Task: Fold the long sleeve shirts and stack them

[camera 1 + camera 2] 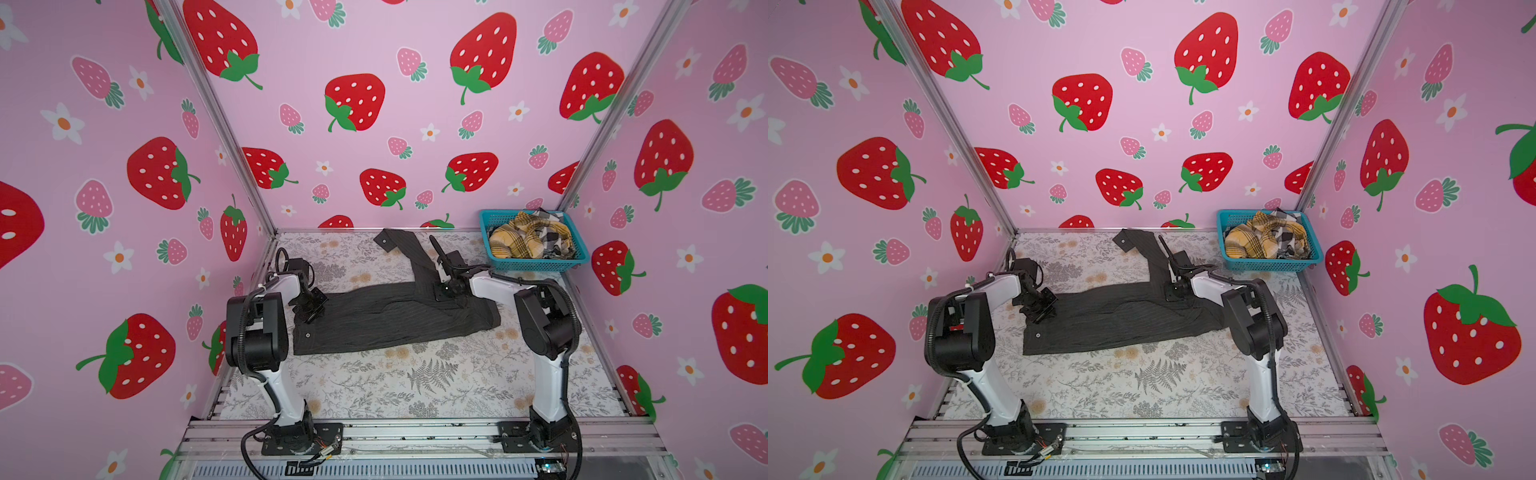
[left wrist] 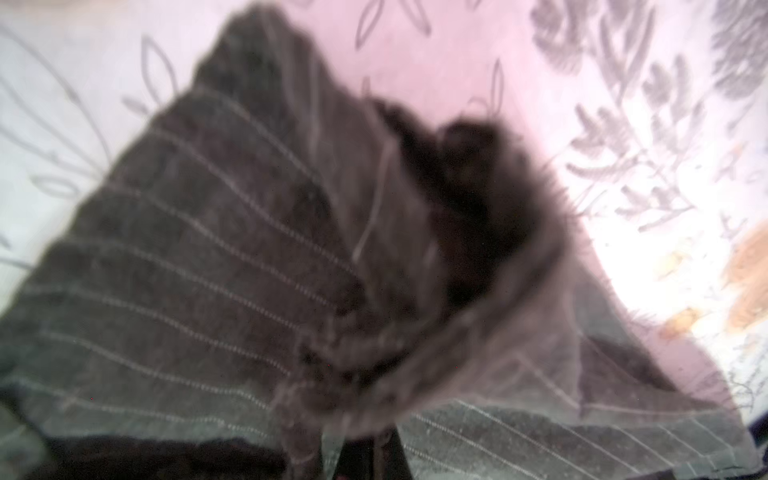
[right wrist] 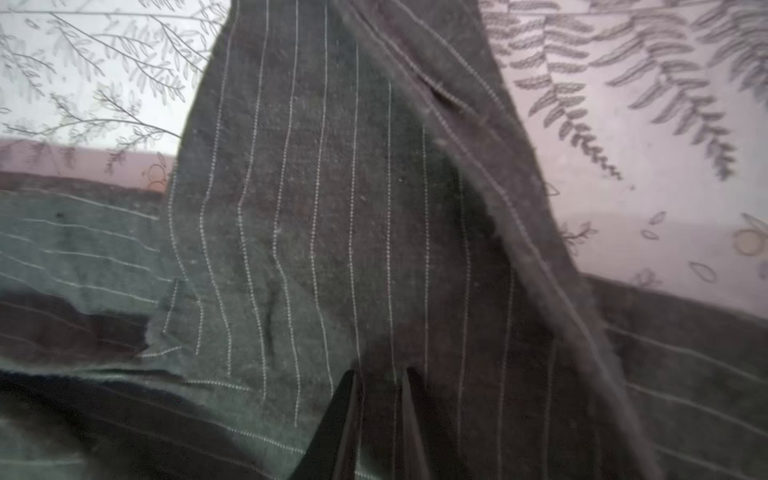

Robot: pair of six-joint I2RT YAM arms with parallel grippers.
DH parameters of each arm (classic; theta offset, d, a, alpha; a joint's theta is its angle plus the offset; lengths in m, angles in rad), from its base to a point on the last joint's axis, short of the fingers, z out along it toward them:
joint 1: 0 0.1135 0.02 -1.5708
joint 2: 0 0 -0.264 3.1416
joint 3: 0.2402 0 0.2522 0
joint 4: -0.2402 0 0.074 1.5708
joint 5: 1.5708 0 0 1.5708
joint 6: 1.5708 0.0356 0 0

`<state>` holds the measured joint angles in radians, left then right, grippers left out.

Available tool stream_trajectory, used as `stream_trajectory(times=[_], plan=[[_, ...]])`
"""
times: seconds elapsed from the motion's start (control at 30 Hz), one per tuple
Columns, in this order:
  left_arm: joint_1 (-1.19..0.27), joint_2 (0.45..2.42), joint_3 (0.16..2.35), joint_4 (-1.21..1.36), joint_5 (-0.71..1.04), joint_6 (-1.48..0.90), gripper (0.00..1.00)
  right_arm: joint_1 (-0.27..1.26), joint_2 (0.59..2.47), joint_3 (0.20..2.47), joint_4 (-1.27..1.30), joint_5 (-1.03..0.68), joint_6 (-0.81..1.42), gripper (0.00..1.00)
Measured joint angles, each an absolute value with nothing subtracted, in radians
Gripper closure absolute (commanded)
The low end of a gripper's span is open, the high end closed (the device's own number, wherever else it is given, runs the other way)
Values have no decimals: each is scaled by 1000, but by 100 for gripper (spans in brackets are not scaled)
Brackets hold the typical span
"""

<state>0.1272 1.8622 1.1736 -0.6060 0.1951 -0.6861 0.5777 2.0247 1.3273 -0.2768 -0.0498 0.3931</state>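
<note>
**One end pinched: charcoal shirt mid-fold**

Floral surface: the charcoal pinstripe shirt lies across its middle, body doubled into a long band, one sleeve trailing toward the back wall. Teal basket, far right corner, holds the plaid and check shirts, crumpled and apparently waiting their turn. Left fingers are pressed together on the shirt's left end. Right fingers straddle a tented fold near the sleeve root. Likely reason — a grip at each end would keep the cloth taut for the next fold.
</note>
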Motion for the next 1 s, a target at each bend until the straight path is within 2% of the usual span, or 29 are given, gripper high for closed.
stream_trajectory(times=[0.23, 0.37, 0.47, 0.53, 0.63, 0.7, 0.9, 1.0], plan=[[129, 1852, 1164, -607, 191, -639, 100, 588, 1785, 1035, -315, -113, 448, 77], [126, 1814, 1134, -632, 180, -614, 99, 598, 1695, 991, -422, -138, 455, 54], [120, 1779, 1134, -656, 176, -599, 75, 599, 1672, 1055, -473, -136, 450, 43], [106, 1737, 1139, -673, 175, -599, 64, 599, 1688, 1152, -481, -128, 440, 39], [78, 1661, 1171, -689, 177, -609, 55, 600, 1763, 1334, -461, -102, 418, 32], [56, 1607, 1198, -685, 187, -619, 53, 601, 1853, 1472, -437, -77, 395, 28], [-6, 1473, 1220, -587, 276, -683, 59, 607, 2202, 1863, -386, 21, 299, 21], [-33, 1444, 1181, -506, 331, -736, 58, 607, 2371, 2029, -391, 70, 249, 20]])
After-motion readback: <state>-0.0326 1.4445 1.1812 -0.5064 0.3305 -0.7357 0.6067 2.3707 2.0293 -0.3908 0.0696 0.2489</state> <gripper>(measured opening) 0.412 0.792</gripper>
